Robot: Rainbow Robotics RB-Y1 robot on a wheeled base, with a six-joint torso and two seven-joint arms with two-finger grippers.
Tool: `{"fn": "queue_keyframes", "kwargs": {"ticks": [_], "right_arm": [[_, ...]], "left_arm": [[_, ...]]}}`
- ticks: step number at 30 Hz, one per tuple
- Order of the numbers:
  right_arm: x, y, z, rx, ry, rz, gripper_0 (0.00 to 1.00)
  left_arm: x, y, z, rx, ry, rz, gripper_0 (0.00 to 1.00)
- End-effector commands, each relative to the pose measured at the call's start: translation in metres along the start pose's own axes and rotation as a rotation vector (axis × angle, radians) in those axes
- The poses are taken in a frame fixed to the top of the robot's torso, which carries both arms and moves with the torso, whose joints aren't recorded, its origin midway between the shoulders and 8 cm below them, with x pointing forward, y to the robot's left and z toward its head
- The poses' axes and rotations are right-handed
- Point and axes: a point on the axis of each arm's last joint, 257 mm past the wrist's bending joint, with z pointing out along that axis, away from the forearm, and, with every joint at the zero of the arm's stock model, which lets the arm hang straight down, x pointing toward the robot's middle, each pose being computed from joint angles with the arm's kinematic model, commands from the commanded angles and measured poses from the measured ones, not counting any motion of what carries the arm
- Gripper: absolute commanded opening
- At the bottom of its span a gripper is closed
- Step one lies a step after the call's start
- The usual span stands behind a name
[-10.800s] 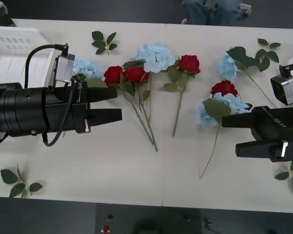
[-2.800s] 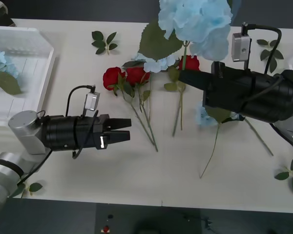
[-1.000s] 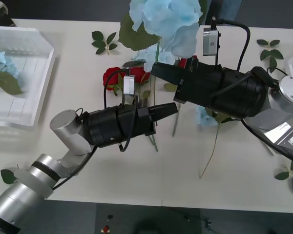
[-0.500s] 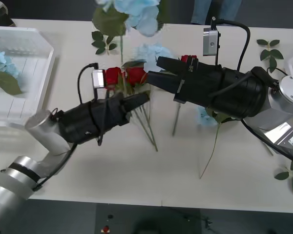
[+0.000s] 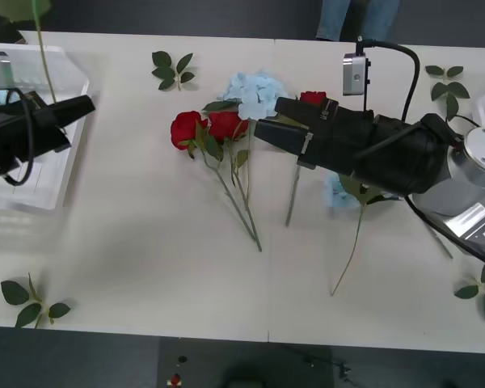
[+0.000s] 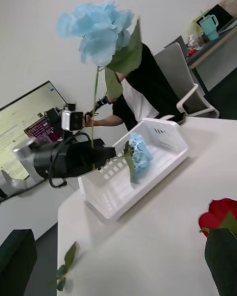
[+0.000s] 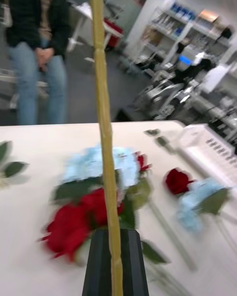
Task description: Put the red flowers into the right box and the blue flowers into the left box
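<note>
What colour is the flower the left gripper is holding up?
Pale sky blue flower, clearest in the right wrist view.

- My front camera looks down on the desk (image 5: 145,267) from above.
- My right wrist camera faces the left box (image 6: 148,170).
- My left wrist camera looks low across the red flowers (image 7: 74,222), shared with front.

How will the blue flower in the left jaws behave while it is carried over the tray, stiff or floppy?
The blue flower probably stays fairly stiff: its thin stem stands straight above the left gripper, bloom upright. It looks top-heavy, with the big bloom and leaf far above the grip, so it may sway. Dropped into the tray, it will likely tip onto its side.
</note>
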Motion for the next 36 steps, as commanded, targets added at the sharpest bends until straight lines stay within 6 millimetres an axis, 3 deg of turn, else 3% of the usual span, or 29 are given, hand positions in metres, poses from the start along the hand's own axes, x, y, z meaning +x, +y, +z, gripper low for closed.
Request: {"fn": "queue_keyframes", "kwargs": {"ticks": [1,5,7,8,10,15,18,24,25,26,27,28,29,32,36], "right_arm": [[-0.003,-0.022,-0.028,0.042,0.087,-0.068,1.0],[0.0,-0.037,-0.061,0.087,0.184,0.047,1.0],[0.0,-0.038,-0.066,0.093,0.199,0.071,1.0],[0.003,-0.042,-0.084,0.121,0.25,0.156,1.0],[0.004,-0.05,-0.106,0.172,0.31,0.241,1.0],[0.019,-0.082,-0.167,0.36,0.484,0.32,1.0],[0.031,-0.102,-0.203,0.485,0.571,0.365,1.0],[0.047,-0.153,-0.263,0.717,0.676,0.332,1.0],[0.046,-0.158,-0.267,0.736,0.684,0.31,1.0],[0.047,-0.171,-0.275,0.779,0.709,0.261,1.0],[0.046,-0.176,-0.279,0.796,0.719,0.234,1.0],[0.045,-0.186,-0.285,0.823,0.741,0.182,1.0],[0.045,-0.193,-0.29,0.843,0.76,0.141,1.0],[0.04,-0.214,-0.3,0.896,0.817,-0.002,1.0],[0.042,-0.23,-0.308,0.936,0.87,-0.105,1.0]], "left_arm": [[-0.02,0.049,-0.043,-0.157,0.119,0.148,0.0],[-0.031,0.107,-0.102,-0.38,0.188,0.133,0.0],[-0.033,0.116,-0.112,-0.417,0.191,0.13,0.0],[-0.034,0.142,-0.146,-0.538,0.204,0.125,0.0],[-0.033,0.165,-0.181,-0.655,0.214,0.121,0.0],[-0.021,0.187,-0.236,-0.799,0.236,0.102,0.0],[-0.012,0.194,-0.258,-0.858,0.259,0.1,0.0],[0.002,0.199,-0.264,-0.887,0.302,0.097,0.03],[0.003,0.199,-0.264,-0.889,0.303,0.099,0.13],[0.003,0.2,-0.262,-0.89,0.298,0.098,0.35],[0.004,0.199,-0.262,-0.89,0.296,0.096,0.46],[0.006,0.199,-0.26,-0.888,0.293,0.091,0.62],[0.006,0.199,-0.26,-0.887,0.292,0.091,0.7],[0.003,0.196,-0.256,-0.872,0.275,0.081,0.87],[0.009,0.176,-0.235,-0.765,0.262,0.017,0.97]]}}
